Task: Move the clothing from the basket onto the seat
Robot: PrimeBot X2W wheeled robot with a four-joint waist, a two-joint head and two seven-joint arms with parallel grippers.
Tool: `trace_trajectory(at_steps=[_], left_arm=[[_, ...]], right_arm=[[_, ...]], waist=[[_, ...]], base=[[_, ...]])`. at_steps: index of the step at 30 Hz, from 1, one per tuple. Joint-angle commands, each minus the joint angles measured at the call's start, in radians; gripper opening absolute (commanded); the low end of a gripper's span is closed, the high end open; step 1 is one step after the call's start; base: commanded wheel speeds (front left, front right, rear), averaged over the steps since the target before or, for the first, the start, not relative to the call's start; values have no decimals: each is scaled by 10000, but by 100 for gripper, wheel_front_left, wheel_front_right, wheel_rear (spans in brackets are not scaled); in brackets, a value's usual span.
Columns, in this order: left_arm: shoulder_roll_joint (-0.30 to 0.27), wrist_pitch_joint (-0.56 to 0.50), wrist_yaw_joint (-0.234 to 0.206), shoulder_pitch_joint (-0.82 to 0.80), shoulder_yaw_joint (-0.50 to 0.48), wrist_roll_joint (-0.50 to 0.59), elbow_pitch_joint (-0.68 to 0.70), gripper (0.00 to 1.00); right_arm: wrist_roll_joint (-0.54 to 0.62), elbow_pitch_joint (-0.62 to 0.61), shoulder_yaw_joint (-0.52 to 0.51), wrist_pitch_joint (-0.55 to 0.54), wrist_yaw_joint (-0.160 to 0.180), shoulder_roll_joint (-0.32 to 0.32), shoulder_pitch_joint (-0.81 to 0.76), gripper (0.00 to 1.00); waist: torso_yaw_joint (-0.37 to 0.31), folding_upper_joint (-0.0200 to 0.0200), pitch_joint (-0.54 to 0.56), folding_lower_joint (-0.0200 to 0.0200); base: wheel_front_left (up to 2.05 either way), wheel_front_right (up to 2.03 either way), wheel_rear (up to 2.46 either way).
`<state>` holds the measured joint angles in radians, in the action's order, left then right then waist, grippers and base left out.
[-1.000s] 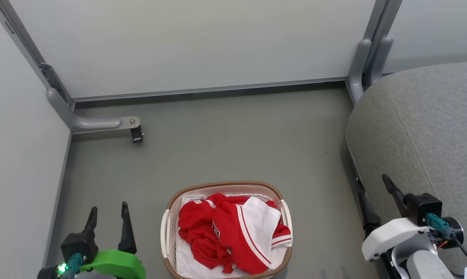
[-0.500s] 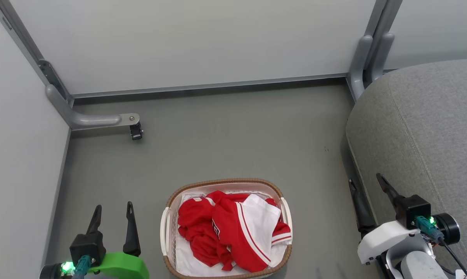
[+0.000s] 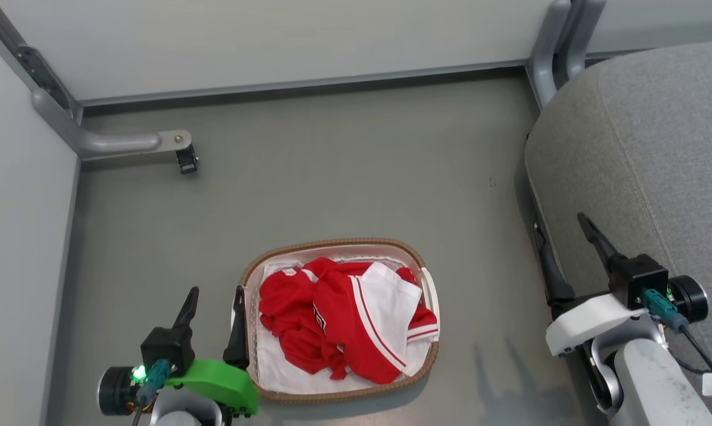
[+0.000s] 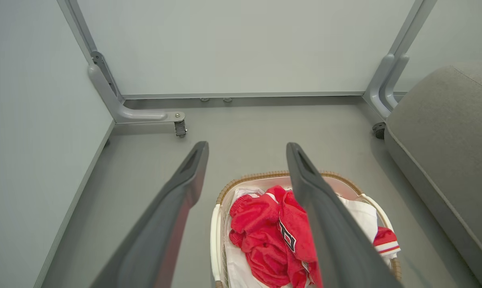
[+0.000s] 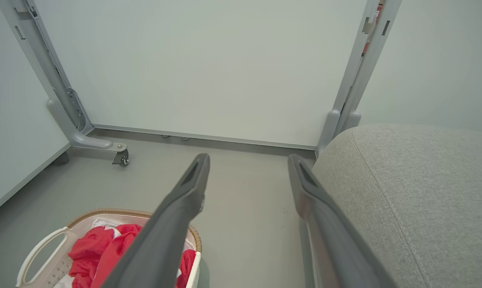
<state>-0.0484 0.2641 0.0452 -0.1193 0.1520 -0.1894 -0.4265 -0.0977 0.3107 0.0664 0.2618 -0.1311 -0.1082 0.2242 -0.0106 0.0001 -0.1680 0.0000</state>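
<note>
**Bring the left jaws fully over the red heap before you close**

Your left jaws stand wide apart and hold nothing. They straddle the left rim of the basket (image 3: 332, 243): one finger hangs over bare floor (image 3: 344, 165), the other by the basket's white side handle. The step in hand, as I judge it, is the first reach into the basket.

Shift these jaws to their own right until both fingers hang over the clothing (image 3: 338, 313). Then come down on the highest fold, where the red cloth meets the white panel, and pinch cloth alone.

The clothing all lies in the basket, just right of the left jaws. It is soft, crumpled red fabric with a white panel, thin white stripes and a dark emblem (image 4: 287, 240). It will likely sag and trail, so lift high before you swing.

A plain white liner sheet (image 3: 285, 373) lies under it, and a grab that goes too low may catch it. The basket is perforated white plastic with a brown woven rim. It looks light, and a finger hooking the wall could drag or tip it.

Right of the basket comes a strip of smooth grey floor, then your right jaws, also wide apart and empty. They straddle the left edge of the seat (image 3: 646, 148). The seat is a broad, rounded cushion in grey woven fabric with a stitched seam, and should make a forgiving place to drop cloth.
</note>
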Motion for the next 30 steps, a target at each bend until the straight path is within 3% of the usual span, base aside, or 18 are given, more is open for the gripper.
trace_trajectory(at_steps=[1,13,30], left_arm=[[-38,7,80,-398,113,-216,-88,100],[-49,5,455,-2933,1301,-1051,-1760,100],[-55,5,683,-5600,2583,-1820,-6000,100]], right_arm=[[-89,-98,-22,49,6,-73,274,100],[-844,-1260,176,46,8,-2,2067,100],[-1318,-2160,644,35,8,462,2983,100]], waist=[[-358,-1,-931,0],[-1443,-1,-3923,0],[-2365,-1,-5952,0]], base=[[0,0,0],[0,0,0],[0,0,0]])
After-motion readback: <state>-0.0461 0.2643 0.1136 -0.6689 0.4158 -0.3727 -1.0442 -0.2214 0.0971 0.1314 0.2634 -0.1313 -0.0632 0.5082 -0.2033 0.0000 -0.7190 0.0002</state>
